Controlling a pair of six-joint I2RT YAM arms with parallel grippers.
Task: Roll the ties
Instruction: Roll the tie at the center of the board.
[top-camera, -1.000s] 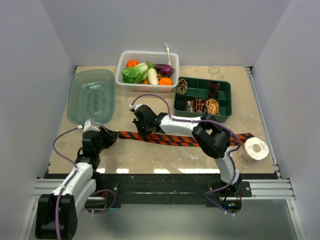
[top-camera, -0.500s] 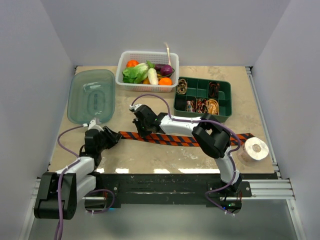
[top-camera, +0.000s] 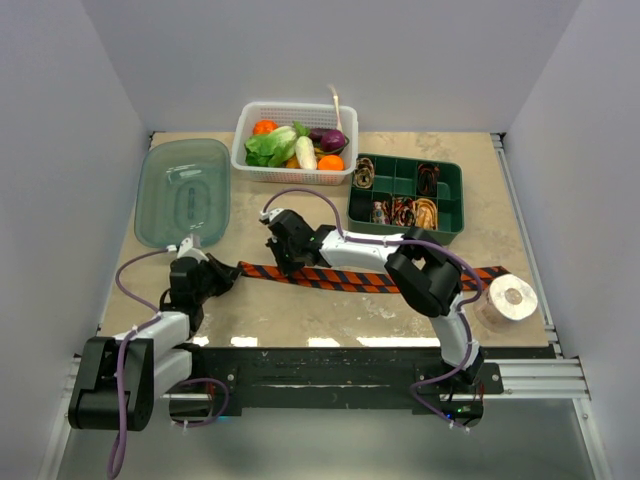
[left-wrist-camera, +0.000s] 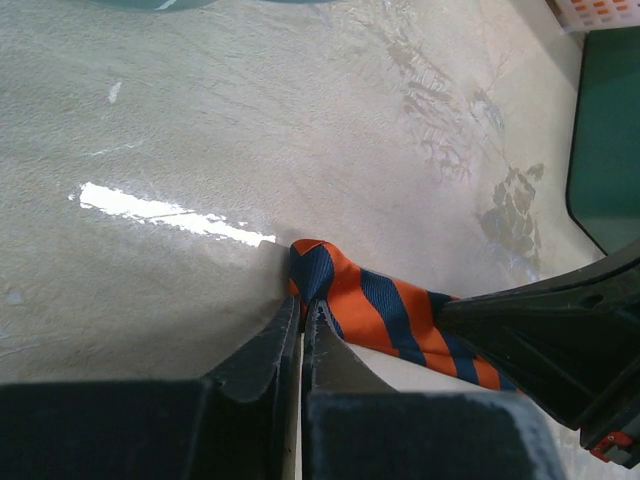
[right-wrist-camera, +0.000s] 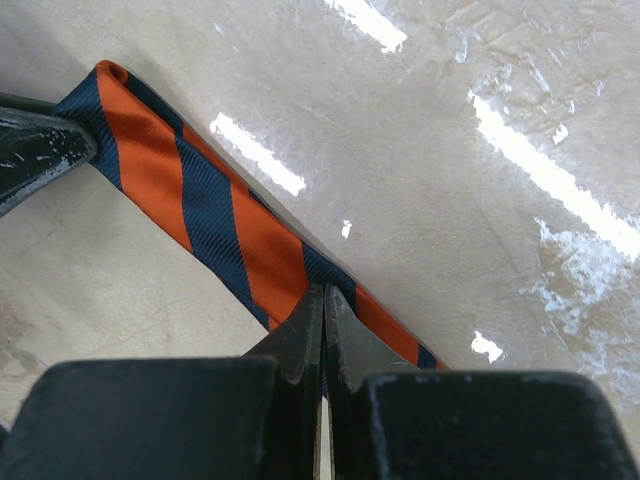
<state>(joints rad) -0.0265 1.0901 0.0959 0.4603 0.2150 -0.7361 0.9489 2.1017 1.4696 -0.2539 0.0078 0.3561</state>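
A long, narrow fabric necktie (top-camera: 350, 279) with orange and dark-blue diagonal stripes is laid flat across the beige stone-patterned counter (top-camera: 300, 318). It runs from in front of the left arm to the white tape roll (top-camera: 508, 297) at the right. The left end effector (left-wrist-camera: 303, 312) is closed fully, and the folded tip of the necktie's left end is seen pinched between its jaws. The right end effector (right-wrist-camera: 323, 297) is likewise closed with no gap. Its tips are set on the far edge of the necktie a little way along from that end; whether cloth is caught between them cannot be told. Brown and tan coiled ties (top-camera: 425, 212) are seen in a dark green compartment tray (top-camera: 452, 178) behind.

The fabric is judged to be light, soft and limp, with a smooth weave likely to slide on the glossy counter. No shape will be kept unless it is held. A coil is therefore best started at the narrow tip, gripped across its width, with the run beyond it pinned down so that the turns are wound square.
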